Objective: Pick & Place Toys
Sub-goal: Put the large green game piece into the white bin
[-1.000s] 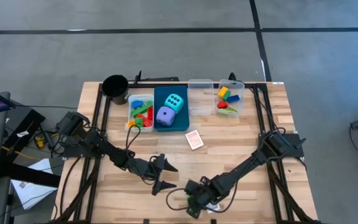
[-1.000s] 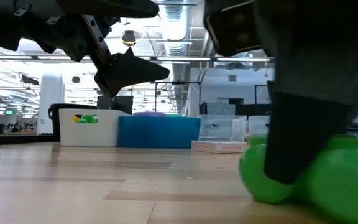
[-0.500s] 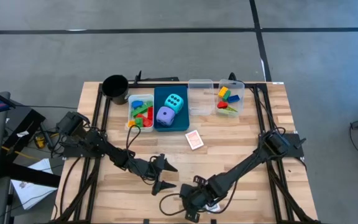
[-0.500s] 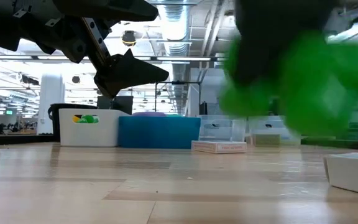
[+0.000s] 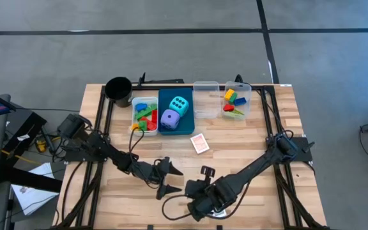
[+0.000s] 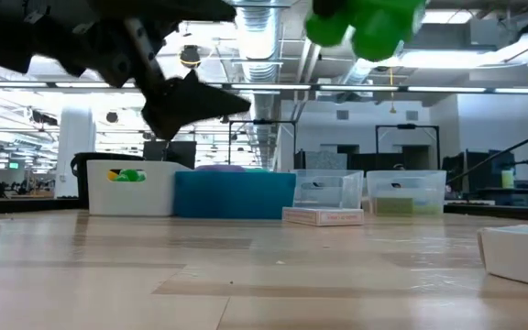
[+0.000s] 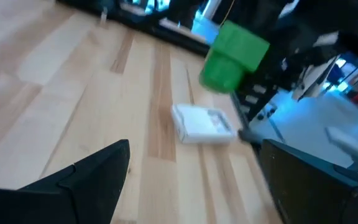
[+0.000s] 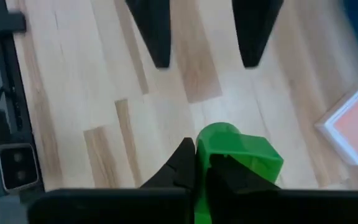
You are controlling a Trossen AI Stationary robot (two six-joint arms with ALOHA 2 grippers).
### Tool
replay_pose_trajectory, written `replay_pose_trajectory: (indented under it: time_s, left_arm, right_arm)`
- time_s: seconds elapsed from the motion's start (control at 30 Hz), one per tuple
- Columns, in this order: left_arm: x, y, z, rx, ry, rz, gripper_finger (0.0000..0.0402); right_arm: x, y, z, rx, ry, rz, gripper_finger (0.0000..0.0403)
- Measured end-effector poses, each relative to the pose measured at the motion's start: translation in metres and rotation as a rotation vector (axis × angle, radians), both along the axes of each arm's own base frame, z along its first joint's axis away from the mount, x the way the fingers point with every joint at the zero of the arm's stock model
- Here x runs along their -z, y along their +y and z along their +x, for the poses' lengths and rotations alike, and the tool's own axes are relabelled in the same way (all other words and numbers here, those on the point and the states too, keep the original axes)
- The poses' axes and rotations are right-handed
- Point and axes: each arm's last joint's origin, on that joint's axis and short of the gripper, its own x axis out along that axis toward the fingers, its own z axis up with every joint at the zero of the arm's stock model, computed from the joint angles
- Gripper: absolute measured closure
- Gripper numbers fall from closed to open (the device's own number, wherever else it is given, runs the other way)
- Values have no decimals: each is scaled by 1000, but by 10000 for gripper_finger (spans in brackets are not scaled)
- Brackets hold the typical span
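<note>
right wrist view shows the right claw pinched shut on a green brick, lifted clear of the wooden desk. across the boards the left claw's two dark fingers point back at it, spread wide with nothing between them, and a card with an orange face lies flat off to one side.

from above, the right claw sits near the front edge of the desk, just beside the left claw, which hovers open over bare wood. along the far edge stand a black cup, a white bin with red, green and yellow bricks, a blue bin holding a cyan die and a purple die, a clear bin with nothing visible in it, and a second clear bin with more coloured bricks. the card lies just in front of the blue bin.

at desk height the green brick hangs high, well above the surface, and a small white box rests on the wood to the right.
</note>
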Motion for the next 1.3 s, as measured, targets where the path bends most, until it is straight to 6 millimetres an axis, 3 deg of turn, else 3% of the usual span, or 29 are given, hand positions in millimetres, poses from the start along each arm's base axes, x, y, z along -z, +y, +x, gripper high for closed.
replay_pose_trajectory:
  time_s: [0.3,0.53,0.73,1.03,1.3]
  left_arm:
    - [-30,8,-3,-41,-75,-147,46]
    - [-33,4,-5,-22,-85,-144,46]
    - [-34,4,-5,7,-126,12,46]
    - [-51,3,-5,46,-360,352,46]
    - [-54,3,-5,45,-382,368,46]
  right_arm:
    - [-6,8,-5,0,-70,-89,388]
    - [-9,6,-3,26,-167,-208,390]
    - [-23,-3,0,91,-278,-284,390]
    - [-58,-5,8,48,-475,-281,385]
    - [-73,-6,23,0,-596,-254,392]
